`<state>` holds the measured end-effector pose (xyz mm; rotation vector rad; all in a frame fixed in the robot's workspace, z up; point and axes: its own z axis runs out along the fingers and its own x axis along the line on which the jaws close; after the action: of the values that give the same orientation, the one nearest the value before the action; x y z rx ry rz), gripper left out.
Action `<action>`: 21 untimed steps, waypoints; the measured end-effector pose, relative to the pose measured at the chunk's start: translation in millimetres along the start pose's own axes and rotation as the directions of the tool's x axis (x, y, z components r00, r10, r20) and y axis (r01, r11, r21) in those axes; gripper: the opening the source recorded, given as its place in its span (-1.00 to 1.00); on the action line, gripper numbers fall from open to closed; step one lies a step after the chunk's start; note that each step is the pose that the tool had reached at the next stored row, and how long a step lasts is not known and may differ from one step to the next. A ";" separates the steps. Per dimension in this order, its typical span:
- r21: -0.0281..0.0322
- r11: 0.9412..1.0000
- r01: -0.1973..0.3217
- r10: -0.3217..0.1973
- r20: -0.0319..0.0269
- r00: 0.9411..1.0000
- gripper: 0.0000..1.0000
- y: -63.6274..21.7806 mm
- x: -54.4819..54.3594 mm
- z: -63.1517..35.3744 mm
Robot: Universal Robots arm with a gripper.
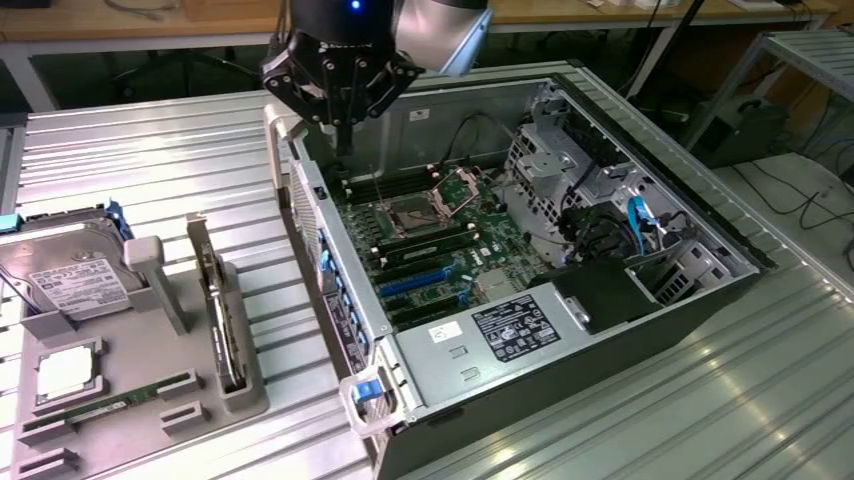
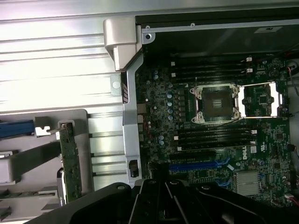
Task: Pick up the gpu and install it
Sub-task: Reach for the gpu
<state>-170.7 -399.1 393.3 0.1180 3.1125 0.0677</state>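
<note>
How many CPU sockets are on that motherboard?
1, between the memory slots, its load plate open beside it. None seems hidden.

Inside the grey computer case (image 1: 430, 118), the motherboard (image 1: 441, 235) reads dark green, one slot (image 1: 420, 283) bright blue. Over the case's rim, the gripper (image 1: 340, 90) is glossy black. Beside the case, the gpu (image 2: 71, 161) shows a green edge in a pale grey tray (image 1: 247, 395) on the silver, ribbed table (image 1: 160, 150).
</note>
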 end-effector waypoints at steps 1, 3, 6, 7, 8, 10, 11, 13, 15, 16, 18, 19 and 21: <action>0.000 1.000 0.000 0.000 0.000 1.000 -0.79 -0.1 0.8 0.0; 0.000 1.000 0.000 0.000 0.000 1.000 -0.79 -0.2 2.5 -0.1; 0.000 1.000 0.000 0.000 0.000 1.000 -0.79 -0.5 5.5 -0.1; 0.000 1.000 0.000 0.000 0.000 1.000 -0.79 -0.6 6.6 -0.2; 0.000 1.000 0.000 0.000 0.000 1.000 -0.79 -0.7 7.6 -0.2; 0.000 1.000 0.000 0.000 0.000 1.000 -0.79 -0.9 9.9 -0.2; 0.000 1.000 0.000 0.000 0.000 1.000 -0.79 -1.0 10.9 -0.3; 0.000 1.000 0.000 0.000 0.000 1.000 -0.79 -1.1 12.5 -0.3; 0.000 1.000 0.000 0.000 0.000 1.000 -0.79 -1.2 14.1 -0.3; 0.000 1.000 0.000 0.000 0.000 1.000 -0.79 -1.3 14.8 -0.3; 0.000 1.000 0.000 0.000 0.000 1.000 -0.79 -1.4 16.6 -0.4; 0.000 1.000 0.000 0.000 0.000 1.000 -0.79 -1.5 17.5 -0.4; 0.000 1.000 0.000 0.000 0.000 1.000 -0.79 -1.7 19.5 -0.4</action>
<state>-190.3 -399.3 393.2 0.1180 3.1125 0.0677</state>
